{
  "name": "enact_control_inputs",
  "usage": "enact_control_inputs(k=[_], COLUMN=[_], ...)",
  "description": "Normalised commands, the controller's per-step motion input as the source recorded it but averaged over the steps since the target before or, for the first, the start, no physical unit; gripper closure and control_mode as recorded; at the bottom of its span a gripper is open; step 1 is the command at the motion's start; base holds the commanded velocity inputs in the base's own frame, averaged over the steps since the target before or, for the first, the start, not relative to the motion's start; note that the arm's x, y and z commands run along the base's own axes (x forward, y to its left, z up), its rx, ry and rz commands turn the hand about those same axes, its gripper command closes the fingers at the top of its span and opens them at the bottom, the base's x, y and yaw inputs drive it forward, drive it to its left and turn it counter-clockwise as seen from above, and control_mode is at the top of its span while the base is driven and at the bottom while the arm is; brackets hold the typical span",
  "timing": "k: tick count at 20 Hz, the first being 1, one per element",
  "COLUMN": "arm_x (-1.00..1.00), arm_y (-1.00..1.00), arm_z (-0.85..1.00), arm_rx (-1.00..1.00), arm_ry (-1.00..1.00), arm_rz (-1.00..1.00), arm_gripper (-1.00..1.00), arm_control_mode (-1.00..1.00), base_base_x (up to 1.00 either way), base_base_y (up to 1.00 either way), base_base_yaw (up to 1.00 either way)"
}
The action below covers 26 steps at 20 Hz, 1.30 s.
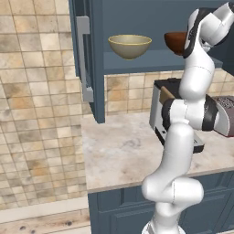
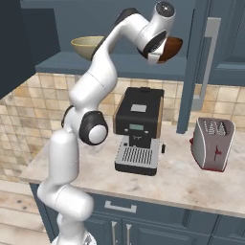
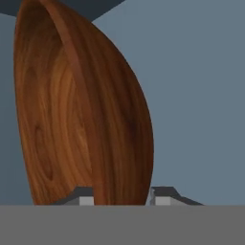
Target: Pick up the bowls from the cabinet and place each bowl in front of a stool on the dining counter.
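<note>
Two bowls stand on the shelf of the open blue cabinet (image 1: pixel 141 61). The olive-beige bowl (image 1: pixel 130 45) (image 2: pixel 88 46) sits to the left, apart from the arm. To the right is the reddish-brown bowl (image 1: pixel 174 42) (image 2: pixel 173 48) (image 3: pixel 81 110), which looks tilted. My gripper (image 2: pixel 155 56) (image 3: pixel 122 196) reaches into the cabinet and is shut on its rim. In the hand view the bowl's wall runs down between the two fingertips (image 3: pixel 85 197). The stool and the dining counter are out of view.
Below the cabinet, a black coffee machine (image 2: pixel 139 129) (image 1: pixel 160 114) and a toaster (image 2: pixel 213 143) stand on the marbled counter (image 1: pixel 123 146). The cabinet doors (image 1: pixel 89 68) (image 2: pixel 198 62) hang open on both sides of the arm.
</note>
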Motion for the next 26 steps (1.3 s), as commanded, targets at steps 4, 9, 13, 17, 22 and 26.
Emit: enact_control_inputs(k=[4,9,13,17,22,26], arm_x=[0.0,-0.02,-0.25,-0.5,-0.65,-0.81], arm_y=[0.04,0.01,0.02,0.14,0.21,0.27], arm_z=[-0.26,-0.19,-0.04,-0.14,-0.07,0.0], arm_rx=[-0.01,0.0,0.0,0.0,0.0,0.0], arm_ry=[0.0,-0.04,-0.19,-0.2,-0.08,0.0], arm_rz=[0.0,0.0,0.0,0.0,0.0,0.0], arm_gripper=[1.0,1.0,1.0,1.0,1.0,1.0], arm_control_mode=[-1.0,-1.0,-1.0,-1.0,-1.0,-1.0], base_base_x=[0.0,0.0,0.0,0.0,0.0,0.0], base_base_y=[0.0,0.0,0.0,0.0,0.0,0.0], base_base_yaw=[0.0,0.0,0.0,0.0,0.0,0.0])
